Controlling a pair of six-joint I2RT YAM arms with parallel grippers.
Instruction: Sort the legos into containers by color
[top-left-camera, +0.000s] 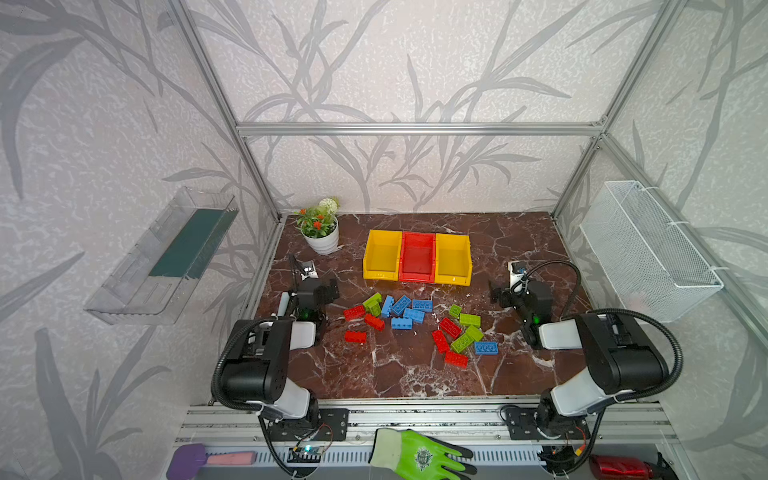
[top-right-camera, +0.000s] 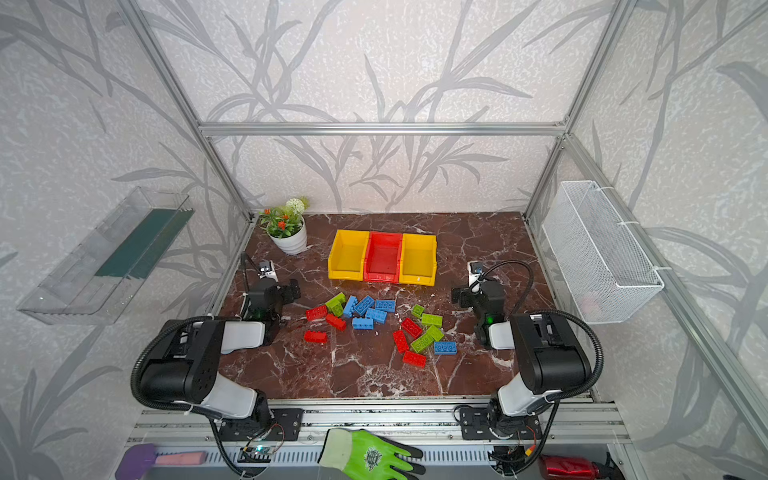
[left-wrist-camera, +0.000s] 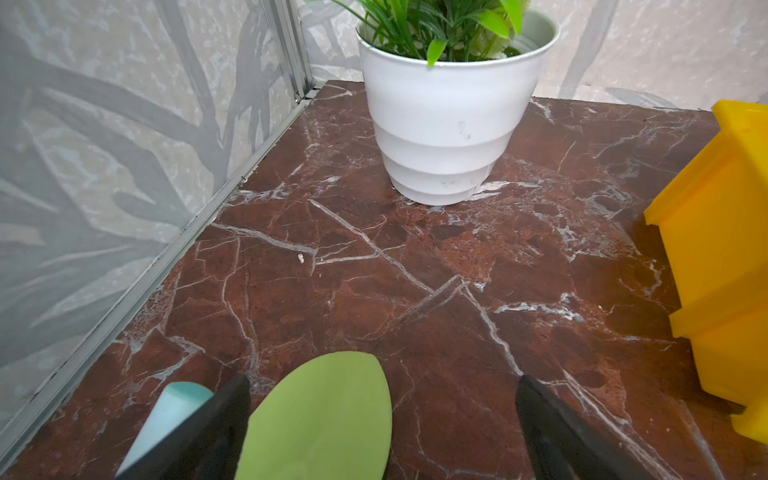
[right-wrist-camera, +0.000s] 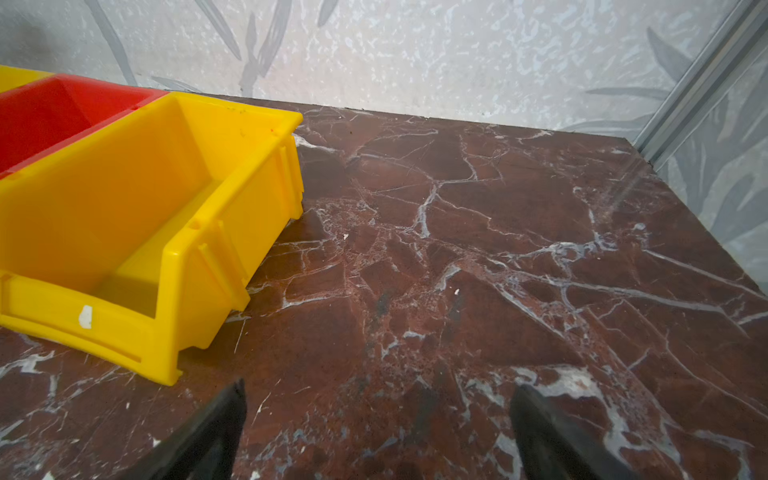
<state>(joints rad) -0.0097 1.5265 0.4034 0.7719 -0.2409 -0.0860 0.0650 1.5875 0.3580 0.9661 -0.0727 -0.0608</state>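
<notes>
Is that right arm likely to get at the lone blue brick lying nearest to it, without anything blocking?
Probably yes. The blue brick lies flat with nothing on top, only bare table between it and the right gripper, whose jaws stand open and empty.

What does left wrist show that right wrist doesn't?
Only left wrist: plant pot, a green leaf-shaped piece and a teal tube by the left hand. Only right wrist: red bin, right yellow bin with its empty inside, right hand. Both: marble table, patterned wall, left yellow bin (just a sliver in right wrist), and an open hand each.
</notes>
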